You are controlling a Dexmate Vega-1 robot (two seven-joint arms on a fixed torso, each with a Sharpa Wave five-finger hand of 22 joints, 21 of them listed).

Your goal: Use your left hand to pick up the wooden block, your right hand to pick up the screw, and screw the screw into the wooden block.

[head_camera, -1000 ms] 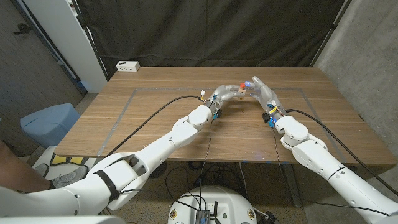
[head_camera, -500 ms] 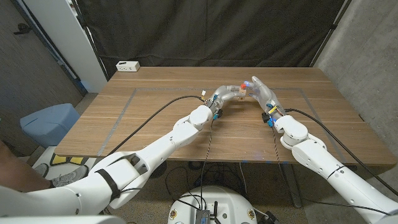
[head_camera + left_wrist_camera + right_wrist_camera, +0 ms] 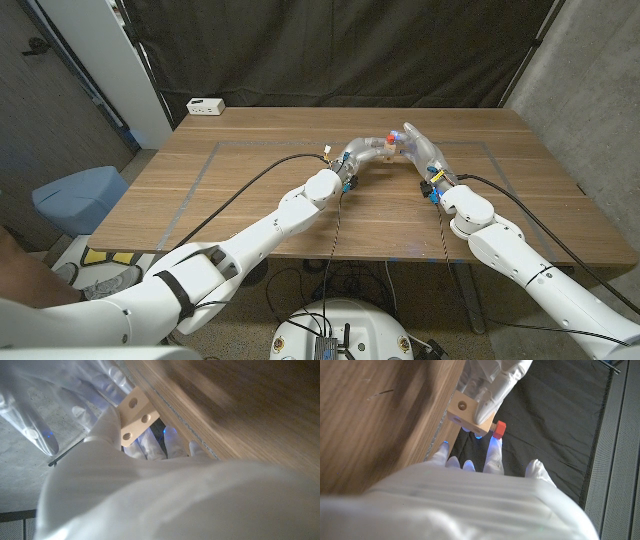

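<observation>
One pale wooden block with holes (image 3: pixel 469 412) gripped in left hand (image 3: pixel 362 152); one red-headed screw (image 3: pixel 499 429) seated in it. Right hand (image 3: pixel 420 146) fingers spread, grasp unclear.

A robotics test space, as far as we can tell.

We see a plain wooden table (image 3: pixel 250 170) with taped outlines, backed by a black curtain (image 3: pixel 340 50) on a frame. Bare concrete wall (image 3: pixel 590 90) stands to one side, a white power strip (image 3: pixel 206 105) sits at the table's far corner, and a blue bin (image 3: pixel 78 195) stands on the floor.
</observation>
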